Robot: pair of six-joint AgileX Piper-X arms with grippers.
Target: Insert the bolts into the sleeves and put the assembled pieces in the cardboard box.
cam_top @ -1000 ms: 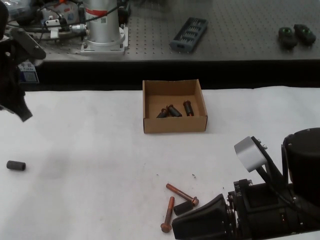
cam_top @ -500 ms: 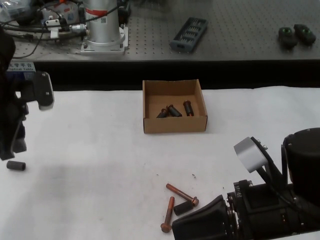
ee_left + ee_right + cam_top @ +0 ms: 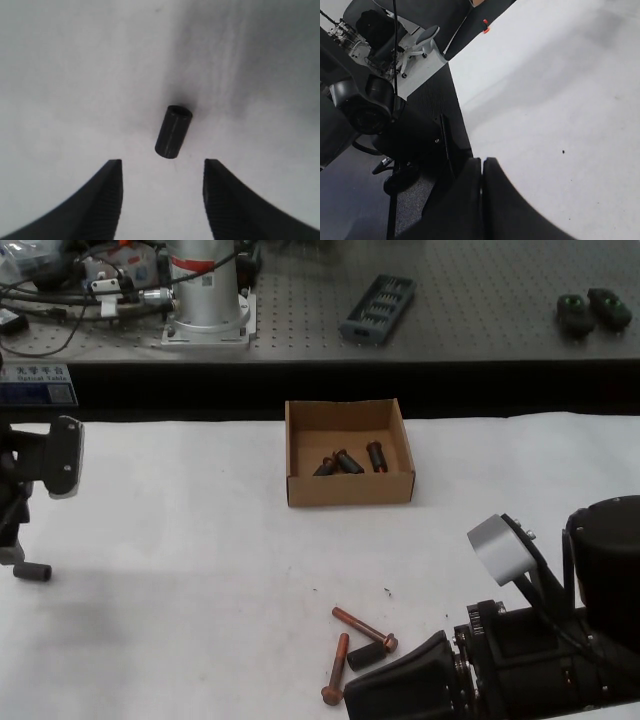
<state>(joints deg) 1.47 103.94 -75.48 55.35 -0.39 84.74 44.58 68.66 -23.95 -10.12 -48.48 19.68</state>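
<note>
While the left claw point(image 3: 162, 172) hangs spread wide with nothing between its ribbed black fingers point(image 3: 112, 200), a short black cylindrical sleeve point(image 3: 173, 131) lies on the white surface point(image 3: 75, 75) just beyond the fingertips, in line with the gap and touching neither. In the high view this sleeve sits at the far left edge of the surface, just beside the left arm point(image 3: 40, 465). The right claw point(image 3: 482, 165) is clenched on nothing, its fingers pressed together. Just beside the right arm point(image 3: 520, 660) lie two long copper-coloured bolts point(image 3: 364, 627) and a second black sleeve point(image 3: 366, 657), close together. Well apart, at the back middle, the open brown cardboard box point(image 3: 350, 488) holds three dark assembled pieces point(image 3: 347, 460).
</note>
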